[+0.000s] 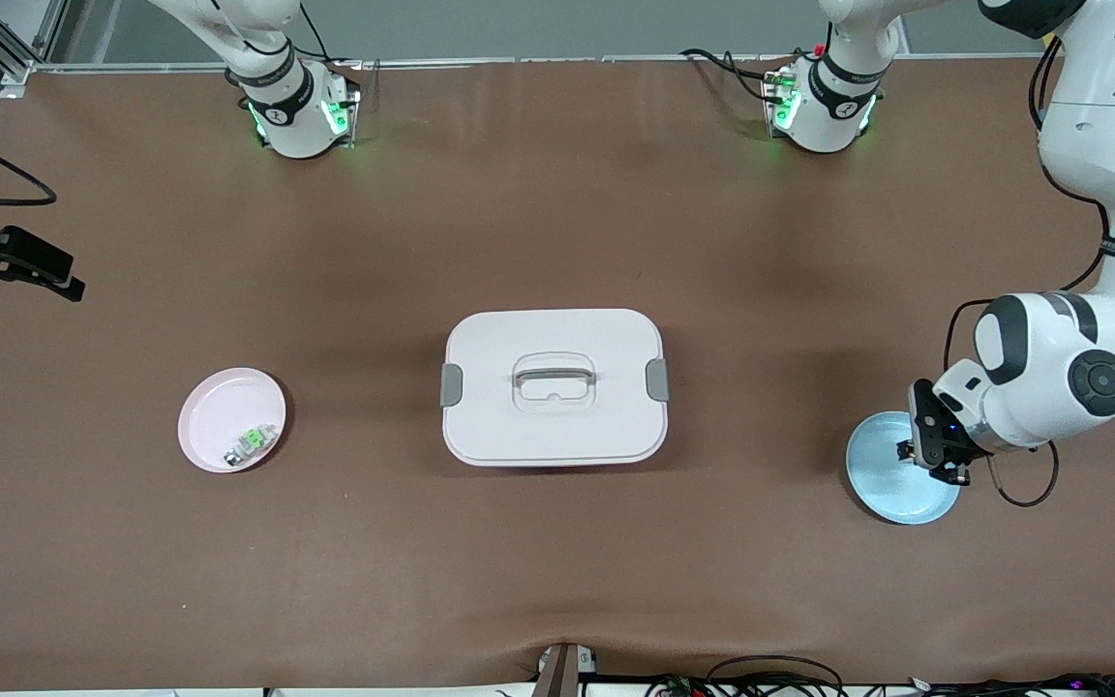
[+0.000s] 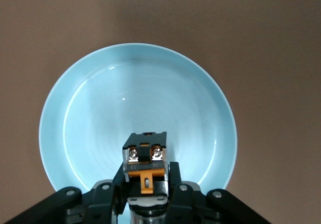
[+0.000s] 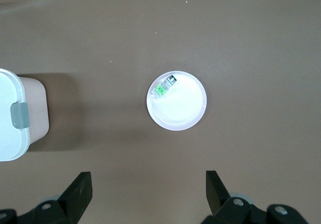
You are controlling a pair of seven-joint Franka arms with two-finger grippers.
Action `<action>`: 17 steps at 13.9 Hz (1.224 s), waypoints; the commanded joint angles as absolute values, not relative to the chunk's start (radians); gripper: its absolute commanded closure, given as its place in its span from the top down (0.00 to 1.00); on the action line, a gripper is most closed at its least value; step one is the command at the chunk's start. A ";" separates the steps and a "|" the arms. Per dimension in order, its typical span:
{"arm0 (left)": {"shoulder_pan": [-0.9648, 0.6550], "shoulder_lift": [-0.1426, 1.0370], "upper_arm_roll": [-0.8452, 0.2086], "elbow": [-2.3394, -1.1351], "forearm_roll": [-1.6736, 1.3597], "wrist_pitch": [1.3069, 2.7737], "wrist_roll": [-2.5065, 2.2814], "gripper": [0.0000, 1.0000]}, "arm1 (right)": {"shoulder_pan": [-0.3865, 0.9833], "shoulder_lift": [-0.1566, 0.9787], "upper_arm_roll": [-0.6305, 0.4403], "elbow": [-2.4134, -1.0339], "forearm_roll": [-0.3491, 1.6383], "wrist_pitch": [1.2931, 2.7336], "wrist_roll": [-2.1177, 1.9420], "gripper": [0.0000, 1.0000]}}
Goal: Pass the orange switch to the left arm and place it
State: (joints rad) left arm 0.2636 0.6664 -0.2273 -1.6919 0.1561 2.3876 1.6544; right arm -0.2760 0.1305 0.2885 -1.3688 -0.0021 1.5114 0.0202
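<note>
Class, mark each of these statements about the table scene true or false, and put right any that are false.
1. The left tool grips the orange switch over the blue plate. True.
2. The box has its lid off. False: the lid is on, with its grey handle on top.
3. The green-and-clear component lies on the pink plate. True.
4. The right tool is shut on that component. False: it is open, high above the plate.
5. The box stands between the two plates. True.
</note>
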 commanded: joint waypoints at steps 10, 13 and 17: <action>0.259 0.733 -0.233 -1.635 0.143 2.417 1.701 0.00 | -0.267 -0.004 0.249 -1.524 0.017 1.514 0.120 1.00; 0.259 0.742 -0.233 -1.638 0.140 2.445 1.733 0.00 | -0.168 -0.026 0.134 -1.563 0.025 1.511 0.130 1.00; 0.261 0.744 -0.233 -1.646 0.133 2.444 1.729 0.00 | 0.009 -0.026 -0.033 -1.563 0.026 1.508 0.132 1.00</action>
